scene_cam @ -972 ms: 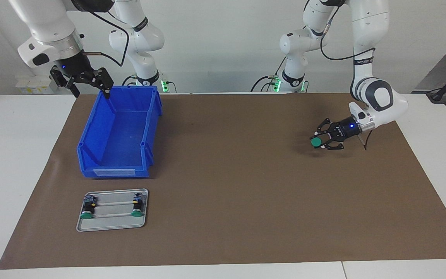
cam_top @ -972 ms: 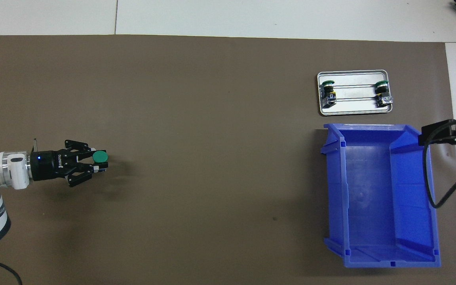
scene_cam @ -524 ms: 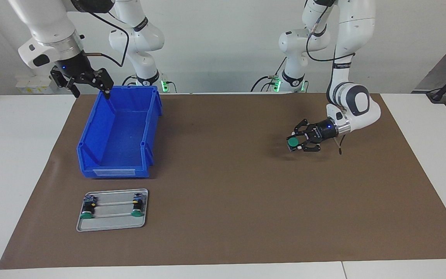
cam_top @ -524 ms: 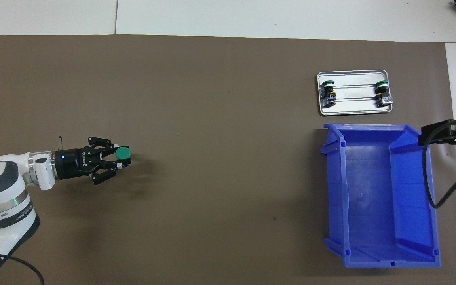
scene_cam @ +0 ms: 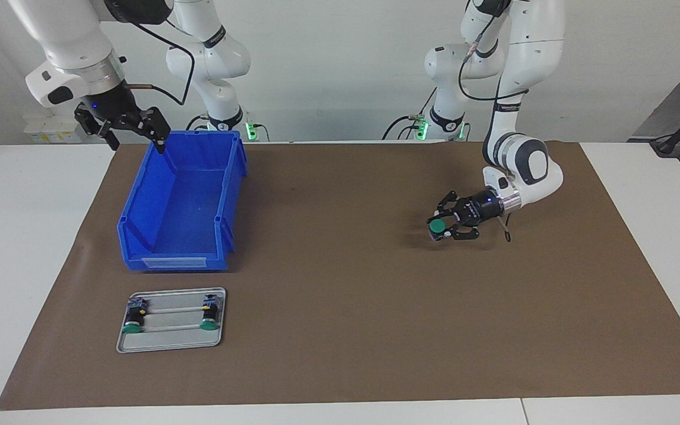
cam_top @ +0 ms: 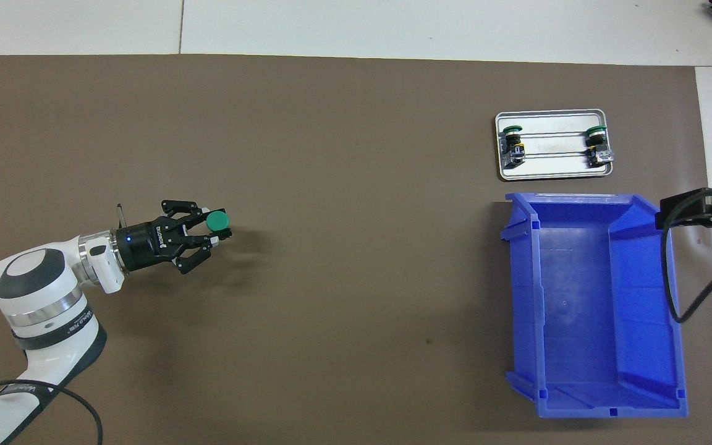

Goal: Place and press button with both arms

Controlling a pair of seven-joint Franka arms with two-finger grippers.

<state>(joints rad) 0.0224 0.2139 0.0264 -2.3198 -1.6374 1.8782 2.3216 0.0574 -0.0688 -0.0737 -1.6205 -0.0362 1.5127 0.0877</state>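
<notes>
My left gripper [scene_cam: 441,229] is shut on a button [scene_cam: 436,226] with a round green cap facing up and a black body. It holds it low over the brown mat, toward the left arm's end of the table. The gripper [cam_top: 215,227] and the button [cam_top: 216,220] also show in the overhead view. Two more buttons [scene_cam: 133,323] [scene_cam: 209,319] lie in a small metal tray [scene_cam: 169,341]. My right gripper [scene_cam: 133,130] is open and empty, raised over the blue bin's end nearest the tray, and waits there.
An empty blue bin [scene_cam: 139,195] stands at the right arm's end of the table. The tray [cam_top: 552,175] lies just farther from the robots than the bin [cam_top: 584,296]. A brown mat [scene_cam: 346,295] covers most of the white table.
My left gripper has carried the button toward the middle of the table and a little farther from the robots, and its arm has swung in. The right gripper has barely shifted.
</notes>
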